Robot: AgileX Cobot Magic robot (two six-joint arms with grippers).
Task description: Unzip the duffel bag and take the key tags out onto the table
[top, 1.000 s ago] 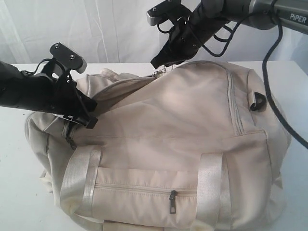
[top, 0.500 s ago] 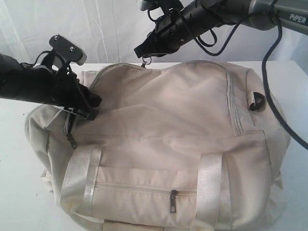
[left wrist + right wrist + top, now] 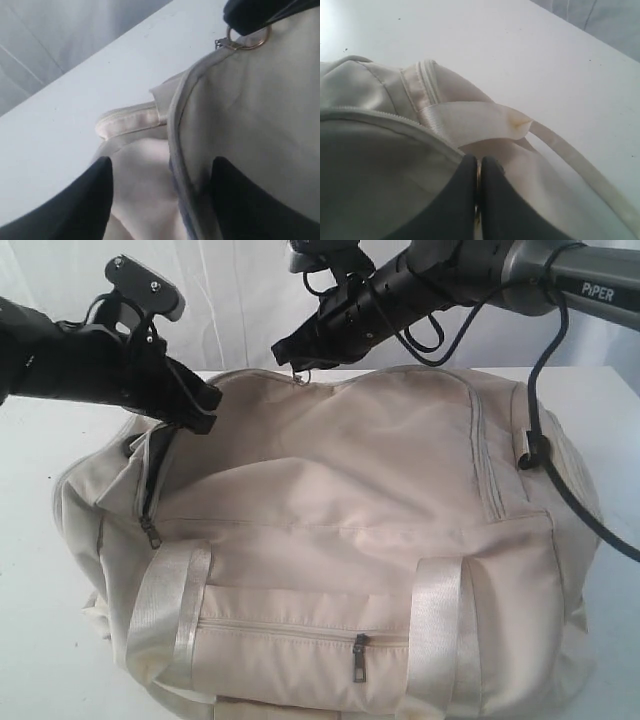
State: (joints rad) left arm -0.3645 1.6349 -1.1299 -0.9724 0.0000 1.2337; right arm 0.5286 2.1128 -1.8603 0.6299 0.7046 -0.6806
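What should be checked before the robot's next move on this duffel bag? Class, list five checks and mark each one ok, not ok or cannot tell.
1. Is the right gripper shut on the zipper pull ring? Ok.
2. Is the left gripper open and holding nothing? Ok.
3. Is the duffel bag unzipped far enough to reach in? Cannot tell; a gap shows only at its left end.
4. Are the key tags in sight? Not ok; none show in any view.
5. Is there bare table beside the bag for setting the tags down? Ok.
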